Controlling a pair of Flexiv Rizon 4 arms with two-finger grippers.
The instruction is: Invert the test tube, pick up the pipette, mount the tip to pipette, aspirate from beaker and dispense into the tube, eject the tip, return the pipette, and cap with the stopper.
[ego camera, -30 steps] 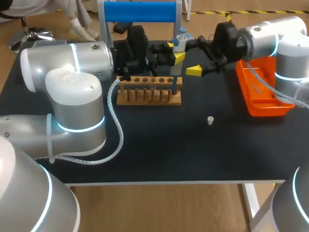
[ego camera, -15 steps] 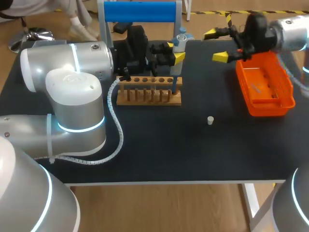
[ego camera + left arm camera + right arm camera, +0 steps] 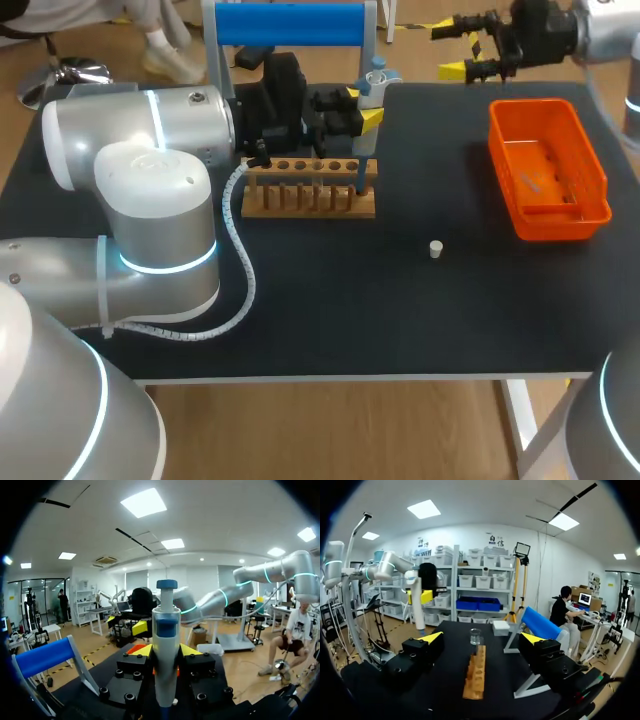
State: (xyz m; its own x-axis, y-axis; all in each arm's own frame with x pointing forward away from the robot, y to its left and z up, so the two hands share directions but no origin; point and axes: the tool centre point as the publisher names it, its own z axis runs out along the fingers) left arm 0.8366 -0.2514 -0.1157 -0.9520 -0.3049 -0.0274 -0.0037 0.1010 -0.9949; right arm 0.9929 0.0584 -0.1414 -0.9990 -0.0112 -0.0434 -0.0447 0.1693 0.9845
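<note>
Head view gives you the black table (image 3: 330, 310) first, with your left arm (image 3: 150, 200) bulking in from the near left and stretching toward the far middle. Your right arm (image 3: 600, 25) comes in at the far right corner. Its right gripper (image 3: 452, 48) hangs over the table's far edge, yellow-tipped fingers spread wide with nothing between them. A blue-barred stand (image 3: 290, 22) rises at the far edge, left of centre. An orange tray (image 3: 600, 190) sits on the right side, running near to far. A wooden rack (image 3: 310, 205) with a row of holes lies just nearer than the stand. Above the rack's right end, your left gripper (image 3: 362, 106) is pinching the pipette (image 3: 374, 78) from both sides and holding it upright. Look at the pipette in the left wrist view: it has a pale, rounded barrel with a blue band near the top and a blue plunger button above that. It stands squarely between the two yellow tips. In the head view its slim blue lower end reaches down to the rack's right end. You cannot tell there whether it enters a tube. Right wrist view shows you a small clear beaker (image 3: 476, 636) standing just past the rack's far end from that gripper. A small white stopper (image 3: 436, 249) sits alone on the table, nearer than the rack and to its right, well apart from both grippers.
</note>
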